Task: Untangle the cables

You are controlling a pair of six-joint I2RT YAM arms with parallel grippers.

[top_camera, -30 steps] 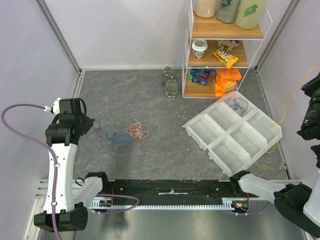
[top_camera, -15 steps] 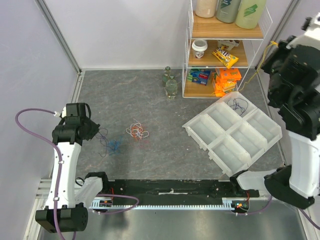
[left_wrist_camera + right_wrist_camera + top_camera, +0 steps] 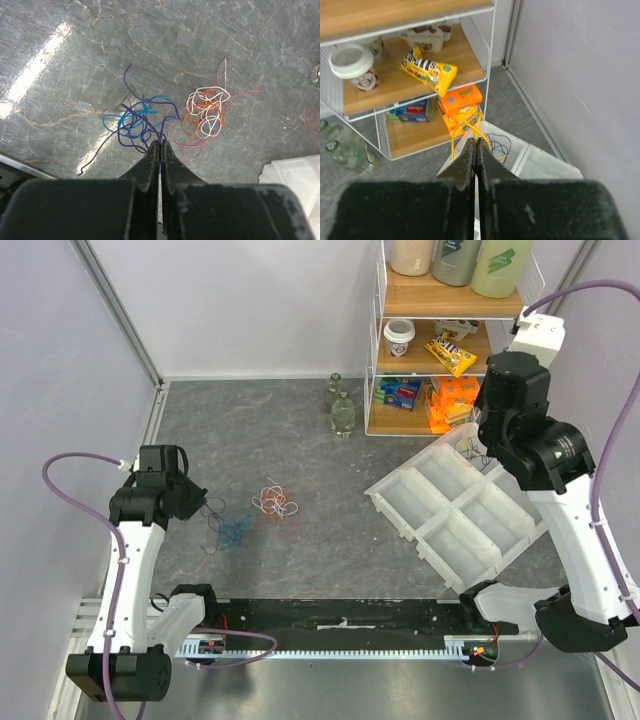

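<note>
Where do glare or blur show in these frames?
Left wrist view: a bright glare streak on the grey marbled tabletop, upper left. Right wrist view: the black right pincer, nipping a thin yellow cable, looks soft. Top view: evenly lit, soft shadows.

Left arm (image 3: 125, 560) stands up from its base, wrist bent forward and down. Left gripper (image 3: 160, 143) sits low, jaws pinched tight on the purple cable (image 3: 125, 79). Right arm (image 3: 582, 530) is raised high, right gripper (image 3: 476, 142) pointing nearly level, jaws clamped on the yellow cable (image 3: 452, 142).
</note>
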